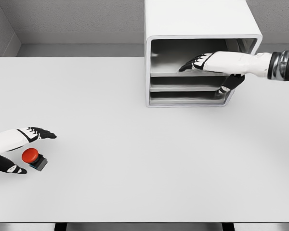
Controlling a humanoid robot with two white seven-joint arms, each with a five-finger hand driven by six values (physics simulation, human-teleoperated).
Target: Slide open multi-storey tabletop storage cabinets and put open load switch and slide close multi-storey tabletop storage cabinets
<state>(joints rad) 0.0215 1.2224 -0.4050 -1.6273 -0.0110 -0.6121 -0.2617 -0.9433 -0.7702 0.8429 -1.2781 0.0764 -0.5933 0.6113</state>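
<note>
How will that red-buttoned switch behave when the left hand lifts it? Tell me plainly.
The switch looks small and rigid, so probably light. Its domed red cap seems smooth, so the fingers of the left hand may slip there; the dark square base offers flatter sides. That flat base makes rolling unlikely.

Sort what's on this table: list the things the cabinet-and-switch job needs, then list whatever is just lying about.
Belongs to the job:
- storage cabinet, white, with open shelves
- load switch, red button on a dark base
- right hand, reaching into the cabinet's top level
- left hand, open around the switch

Just lying about:
- nothing; only the table itself
</note>
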